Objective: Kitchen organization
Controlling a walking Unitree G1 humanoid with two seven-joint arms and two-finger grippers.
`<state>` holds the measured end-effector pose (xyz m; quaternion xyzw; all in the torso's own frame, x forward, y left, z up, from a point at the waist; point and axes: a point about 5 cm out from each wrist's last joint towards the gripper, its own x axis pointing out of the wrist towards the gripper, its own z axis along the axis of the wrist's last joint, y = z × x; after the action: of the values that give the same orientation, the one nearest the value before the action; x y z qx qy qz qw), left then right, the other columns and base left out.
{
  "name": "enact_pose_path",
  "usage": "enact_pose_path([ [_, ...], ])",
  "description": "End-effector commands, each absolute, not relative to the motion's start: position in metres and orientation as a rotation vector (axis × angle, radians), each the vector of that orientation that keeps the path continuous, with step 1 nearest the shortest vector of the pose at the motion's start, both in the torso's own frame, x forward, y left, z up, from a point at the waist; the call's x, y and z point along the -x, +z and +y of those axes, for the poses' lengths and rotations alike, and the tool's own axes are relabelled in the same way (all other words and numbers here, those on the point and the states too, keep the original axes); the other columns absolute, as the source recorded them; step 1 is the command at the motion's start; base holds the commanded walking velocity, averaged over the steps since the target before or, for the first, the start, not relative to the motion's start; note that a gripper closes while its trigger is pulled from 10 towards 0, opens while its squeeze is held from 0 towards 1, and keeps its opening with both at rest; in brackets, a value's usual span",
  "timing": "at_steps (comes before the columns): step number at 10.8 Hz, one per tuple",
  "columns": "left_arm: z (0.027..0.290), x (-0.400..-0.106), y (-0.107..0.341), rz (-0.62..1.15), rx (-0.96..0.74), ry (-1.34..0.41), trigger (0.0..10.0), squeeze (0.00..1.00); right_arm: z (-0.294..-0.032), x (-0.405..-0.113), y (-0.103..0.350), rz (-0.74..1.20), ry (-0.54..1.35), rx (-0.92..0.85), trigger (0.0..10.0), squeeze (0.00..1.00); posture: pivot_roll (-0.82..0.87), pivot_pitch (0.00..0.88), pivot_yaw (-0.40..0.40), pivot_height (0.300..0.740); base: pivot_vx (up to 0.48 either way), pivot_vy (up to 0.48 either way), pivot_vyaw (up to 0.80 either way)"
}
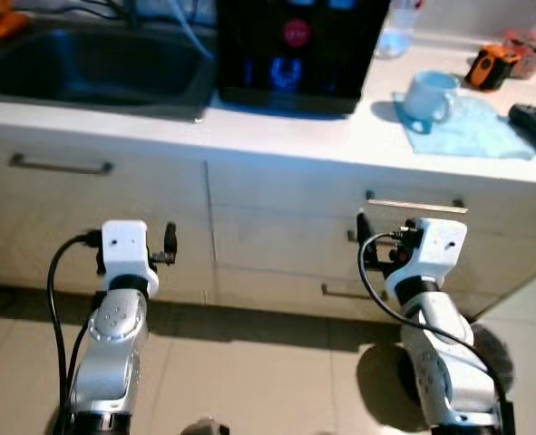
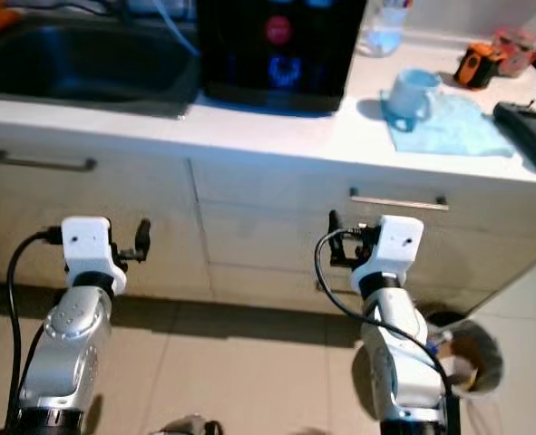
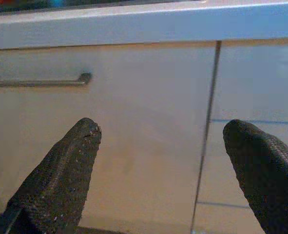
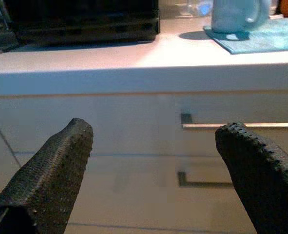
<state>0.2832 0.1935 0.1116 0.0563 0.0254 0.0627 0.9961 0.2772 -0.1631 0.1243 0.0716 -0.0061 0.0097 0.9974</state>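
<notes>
Left gripper [image 3: 158,161] raised before cabinet front, jaws released, nothing held; sink [image 1: 95,68] at 11 o'clock. Right gripper [image 4: 153,165] likewise released, level with drawer handle [image 1: 417,207] at 12 o'clock, probably staged for a pull. Mug [image 1: 429,95] on blue cloth [image 1: 472,127], near surface edge at 1 o'clock. Open floor below for backing away.

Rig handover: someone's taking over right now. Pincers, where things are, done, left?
Left pincer: open, empty, facing the cabinet front below the sink.
Right pincer: open, empty, aimed at the top drawer handle, not touching it.
Counter: mug on a blue cloth, black appliance beside the sink, orange item and a dark tool at the right.
Done: nothing visibly; drawers look shut, items on the counter.
Left: probably open the drawer, then put things away.
</notes>
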Motion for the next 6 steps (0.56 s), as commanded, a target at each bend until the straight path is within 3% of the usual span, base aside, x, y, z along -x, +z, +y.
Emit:
enact_pose_path([
  [1,0.1903,-0.2831,0.1104,0.054,-0.114,0.122,10.0,0.0,-0.1708,-0.2746,0.1207,0.002,-0.009,-0.142,10.0,0.0,0.04,0.069,-0.048,0.74,0.0,0.476,0.0],
  [6,0.1929,-0.2841,0.1094,0.063,-0.12,0.125,10.0,0.0,-0.1709,-0.275,0.1184,0.01,-0.015,-0.138,10.0,0.0,0.04,0.066,-0.042,0.74,0.0,0.473,0.0],
])
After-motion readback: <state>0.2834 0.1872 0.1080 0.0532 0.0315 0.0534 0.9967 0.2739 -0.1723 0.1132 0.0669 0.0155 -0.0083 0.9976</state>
